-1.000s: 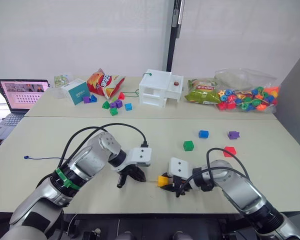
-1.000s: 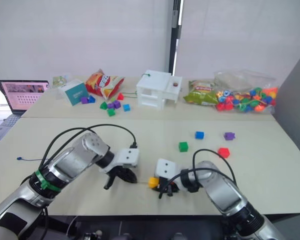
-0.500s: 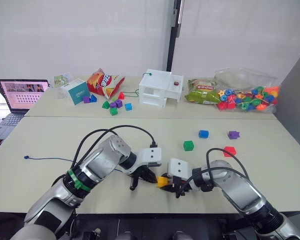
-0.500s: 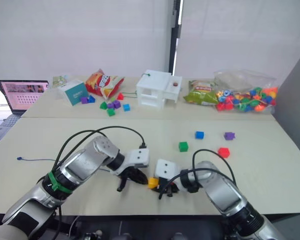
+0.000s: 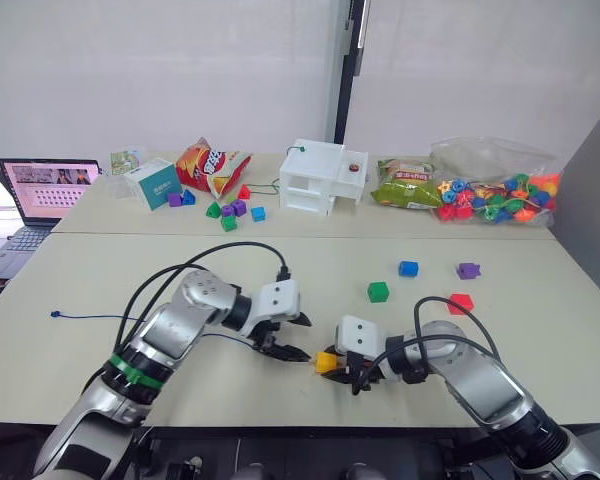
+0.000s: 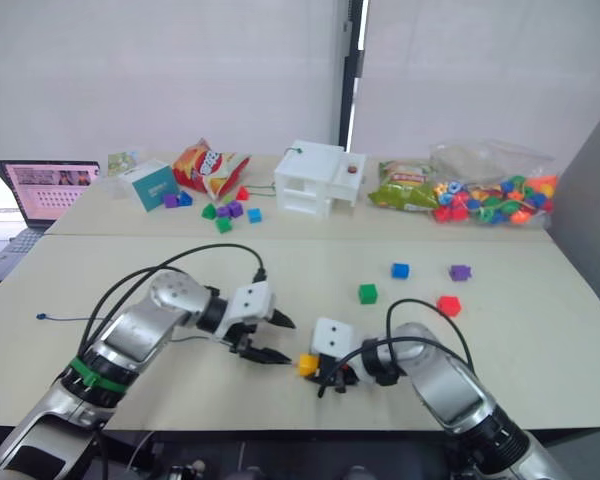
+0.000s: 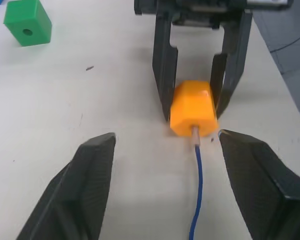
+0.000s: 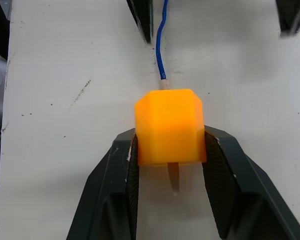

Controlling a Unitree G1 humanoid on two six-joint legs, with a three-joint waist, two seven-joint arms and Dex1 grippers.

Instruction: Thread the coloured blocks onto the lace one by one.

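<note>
Left eye view, reading from the left edge: the lace [image 5: 90, 318] starts at a small blue end at mid-left and runs right across the table [image 5: 540, 330] toward your left gripper [image 5: 292, 337]. That gripper sits just left of centre with its fingers spread wide and nothing between them. In the left wrist view the lace lies loose on the table between the two open fingers, its pale tip [image 7: 195, 133] already in the hole of the yellow block [image 5: 326, 361].

Just right of that, your right gripper [image 5: 351, 377] is clamped on the yellow block from both sides. In the right wrist view a pale stub shows under the block's near face; it may be the tip poking through, but you can't be sure from here.

Further right, the green block [image 5: 377, 291], blue block [image 5: 407, 268], purple block [image 5: 467, 270] and red block [image 5: 460, 302] wait unthreaded, well apart from the grippers.

The risk: nothing holds the lace, so if you shift or tilt the yellow block the tip could slip back out. Regripping too far back would let the cord buckle.

The table is pale and matt; a second one behind carries snack bags, a white toy house [image 5: 320, 175] and a bag of beads [image 5: 495, 195] before a white wall.
</note>
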